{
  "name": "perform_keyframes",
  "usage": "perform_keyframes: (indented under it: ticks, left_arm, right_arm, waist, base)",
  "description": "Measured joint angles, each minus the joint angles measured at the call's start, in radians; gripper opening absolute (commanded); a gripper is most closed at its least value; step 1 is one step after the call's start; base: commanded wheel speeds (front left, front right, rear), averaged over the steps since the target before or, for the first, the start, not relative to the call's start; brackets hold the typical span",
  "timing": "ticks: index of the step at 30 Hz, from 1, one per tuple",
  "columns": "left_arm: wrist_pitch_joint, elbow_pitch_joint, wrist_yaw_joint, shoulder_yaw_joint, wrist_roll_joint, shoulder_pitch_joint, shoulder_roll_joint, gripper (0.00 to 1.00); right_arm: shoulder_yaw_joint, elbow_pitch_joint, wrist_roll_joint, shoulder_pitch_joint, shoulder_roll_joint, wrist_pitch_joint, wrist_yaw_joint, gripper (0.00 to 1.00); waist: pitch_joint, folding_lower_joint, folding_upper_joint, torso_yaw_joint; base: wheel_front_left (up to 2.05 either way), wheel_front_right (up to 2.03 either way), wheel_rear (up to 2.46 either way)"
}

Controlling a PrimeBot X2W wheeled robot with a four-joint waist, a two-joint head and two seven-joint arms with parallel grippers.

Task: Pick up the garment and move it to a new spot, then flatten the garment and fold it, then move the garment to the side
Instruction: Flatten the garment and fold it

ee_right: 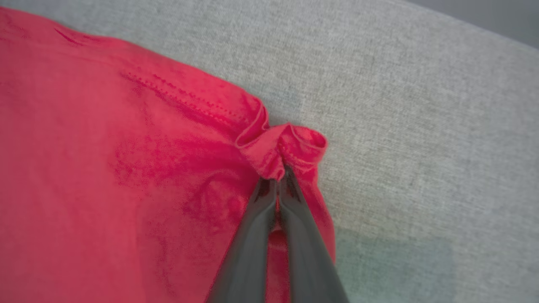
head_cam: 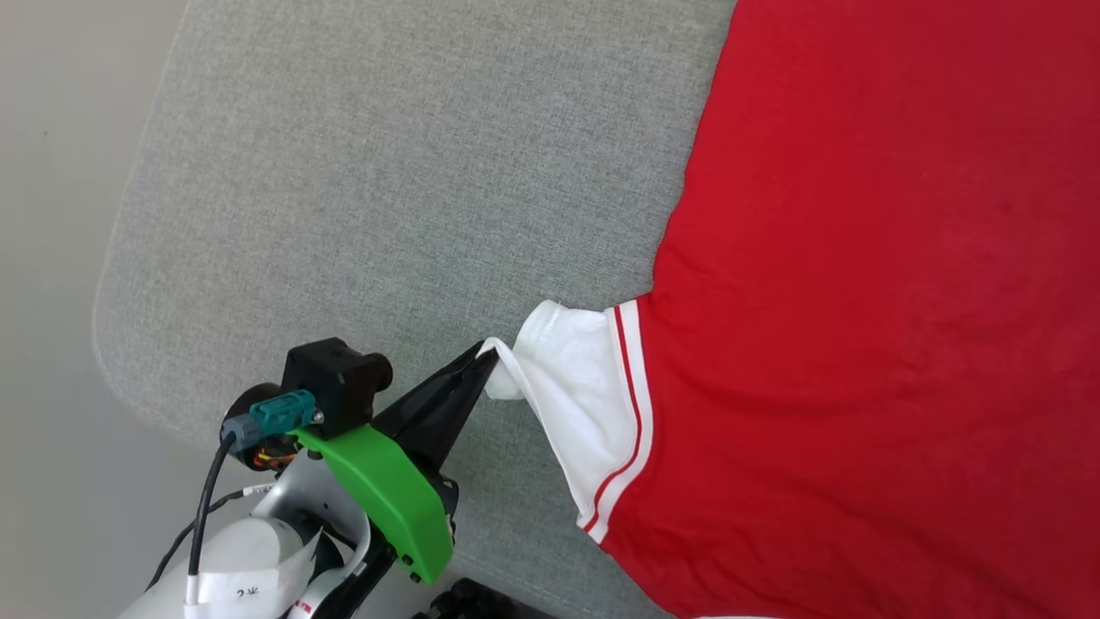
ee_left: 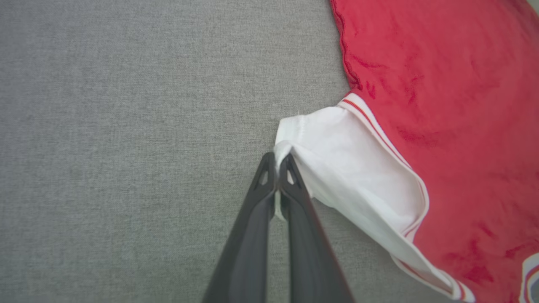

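The garment (head_cam: 876, 327) is a red jersey lying plain side up on the right half of the grey table (head_cam: 387, 189). Its white sleeve (head_cam: 580, 387), edged with red stripes, points left. My left gripper (head_cam: 491, 354) is shut on the tip of that sleeve (ee_left: 345, 164), its two dark fingers (ee_left: 263, 185) pinching the white cloth. In the right wrist view my right gripper (ee_right: 278, 179) is shut on a bunched red corner of the garment (ee_right: 278, 147) beside the stitched hem.
Bare grey table surface stretches left of and beyond the garment. The table's rounded left edge (head_cam: 107, 284) borders a pale floor (head_cam: 51, 172). My left arm's green wrist cover (head_cam: 387, 490) and cables sit at the bottom left.
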Motion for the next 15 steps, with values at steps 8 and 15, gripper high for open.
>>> perform_keyframes:
  ticks: [8, 15]
  left_arm:
    - [0.014, -0.018, 0.021, 0.012, 0.0, 0.0, 0.026, 0.0]
    - [0.036, -0.031, 0.045, 0.022, -0.002, 0.01, 0.057, 0.0]
  right_arm:
    - [-0.024, 0.023, 0.015, 0.112, 0.014, -0.044, 0.0, 0.0]
    - [-0.083, 0.038, 0.039, 0.256, 0.036, -0.083, 0.0, 0.0]
  waist:
    - [-0.072, 0.0, 0.0, -0.038]
    - [-0.153, -0.0001, 0.0, -0.092]
  base:
    - [0.0, 0.0, 0.0]
    - [0.0, 0.0, 0.0]
